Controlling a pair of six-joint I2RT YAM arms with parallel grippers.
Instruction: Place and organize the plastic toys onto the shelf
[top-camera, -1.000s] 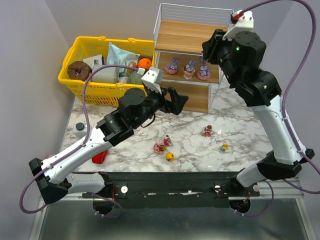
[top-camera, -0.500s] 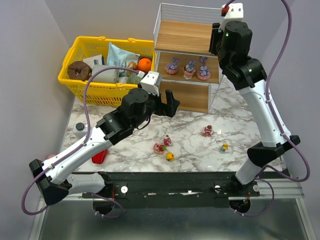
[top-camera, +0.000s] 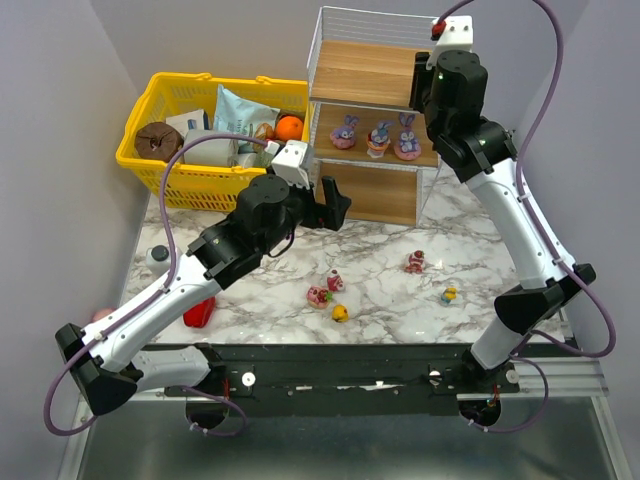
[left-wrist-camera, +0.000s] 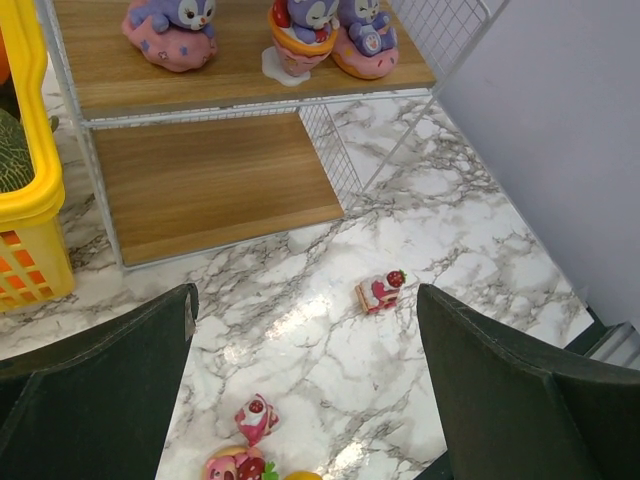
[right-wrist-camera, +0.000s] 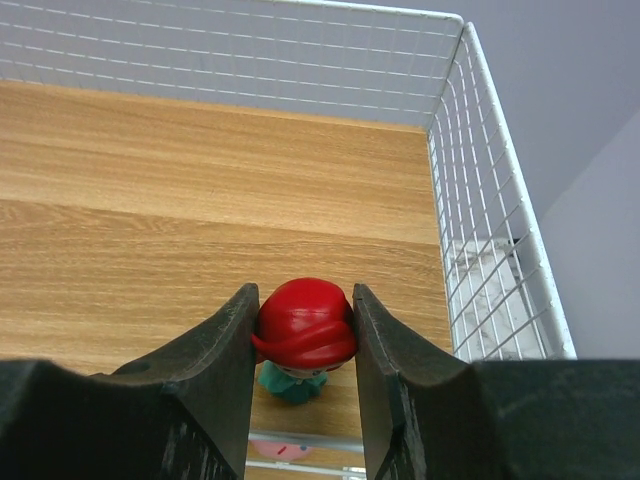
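Loose toys: five small plastic figurines lie on the white marble tabletop (top-camera: 385, 300). Nearest is a yellow figurine (top-camera: 341, 313). A pink figurine (top-camera: 318, 296) and a pink-red figurine (top-camera: 335, 281) sit just beside it. A blue-and-yellow figurine (top-camera: 449, 295) lies to the right, and a red-pink figurine (top-camera: 415, 262) farther back.
Left pincer (left-wrist-camera: 305, 292): jaws wide apart and holding nothing, it hovers over the tabletop between the loose toys and the shelf.
Basket: a yellow plastic basket (top-camera: 200, 188) full of groceries stands just left of the shelf.
Shelf (top-camera: 360, 70): a three-tier rack of light wooden boards and white wire stands at the far side.
Middle tier: three purple-pink bunny figures (top-camera: 380, 137) stand in a row.
Right pincer (right-wrist-camera: 305, 300): clamped on a red-haired doll (right-wrist-camera: 303, 325) with a teal body. It is over the top board, near the right wire side. Whether the doll touches the wood cannot be told.
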